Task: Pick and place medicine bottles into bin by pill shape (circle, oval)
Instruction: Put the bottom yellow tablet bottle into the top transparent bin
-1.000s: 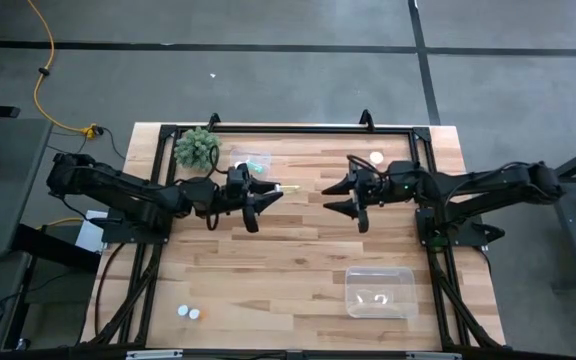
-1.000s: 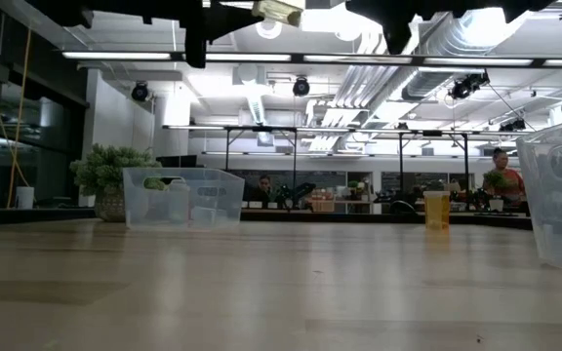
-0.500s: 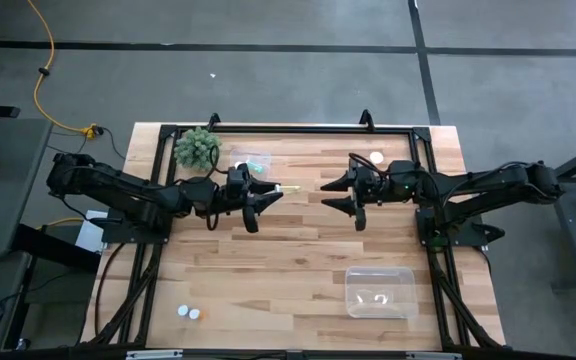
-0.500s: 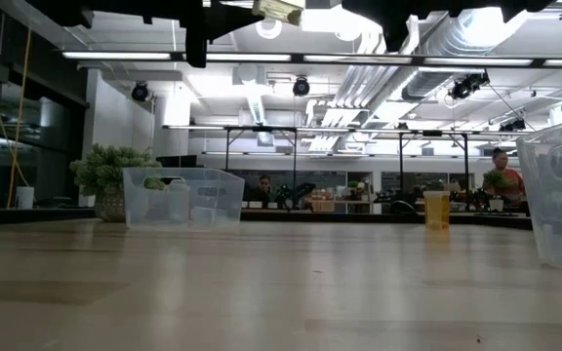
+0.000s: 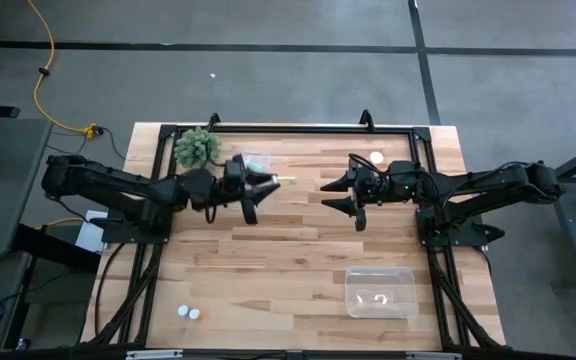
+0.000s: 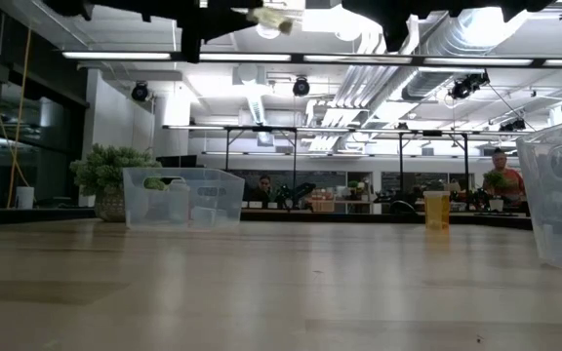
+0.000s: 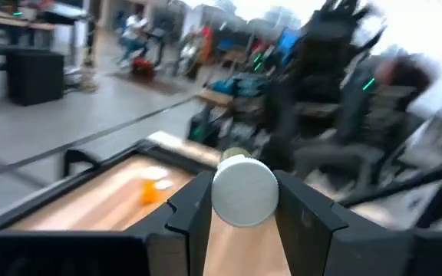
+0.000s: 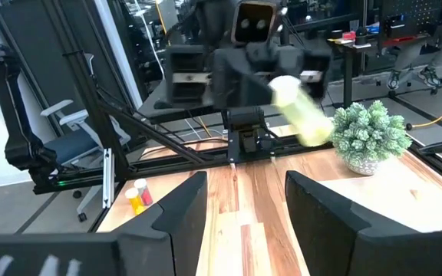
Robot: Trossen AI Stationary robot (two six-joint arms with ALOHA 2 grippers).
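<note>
Left gripper [image 5: 256, 187] clamped on a pale medicine bottle [image 5: 271, 181], held up off the table [image 5: 268, 260] just right of the green plant [image 5: 197, 147], beside the far bin [image 5: 251, 160]. White cap [image 7: 244, 192] sits between the fingers. Right gripper [image 5: 348, 190] faces it mid-table, jaws apart, nothing in them. Near bin [image 5: 380, 292] holds what look like two bottles, hard to tell. Two more bottles [image 5: 188, 313] at the near-left edge, an orange bottle [image 8: 136, 196] at the far right.

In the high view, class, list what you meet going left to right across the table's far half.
Spiky green plant → left hand holding a medicine bottle → open right hand → small bottle near the far edge.
</note>
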